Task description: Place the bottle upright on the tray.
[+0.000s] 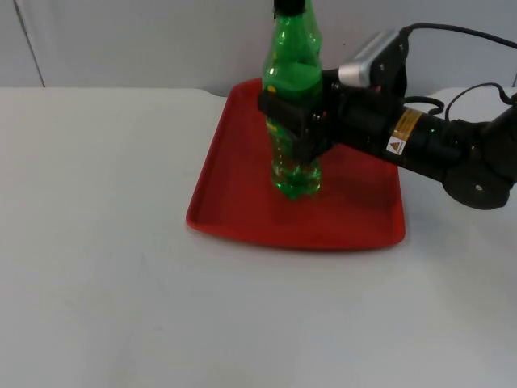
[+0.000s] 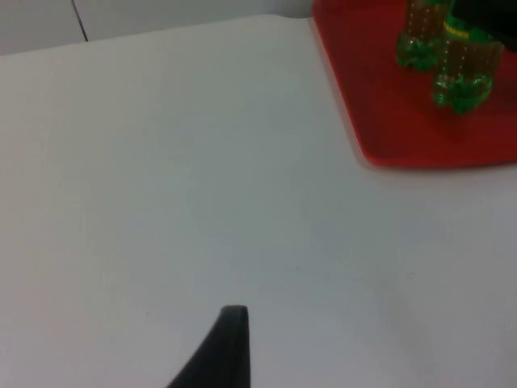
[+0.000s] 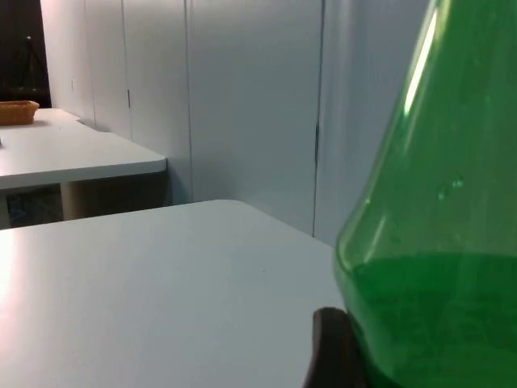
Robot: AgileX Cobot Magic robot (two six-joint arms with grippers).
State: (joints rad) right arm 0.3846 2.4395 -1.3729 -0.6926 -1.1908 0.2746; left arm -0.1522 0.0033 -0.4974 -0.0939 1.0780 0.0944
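Two green bottles point(image 1: 292, 113), upright, are stood on one red tray point(image 1: 234, 198) on the white bench point(image 1: 105, 267). The front bottle's middle is clamped between the fingers of the right end effector point(image 1: 296, 121), reaching in from the right. The left end effector point(image 2: 216, 356) is held waiting over bare bench, well apart from the tray; its finger spacing cannot be told.

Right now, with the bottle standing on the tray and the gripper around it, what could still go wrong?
1. The right gripper is clamped around the middle of the tall green bottle; a sideways pull on release could tip it.
2. The bottle looks only partly full, so it may topple easily.
3. The red tray lies loose on the white table and could slide if bumped. The left gripper waits over bare table.
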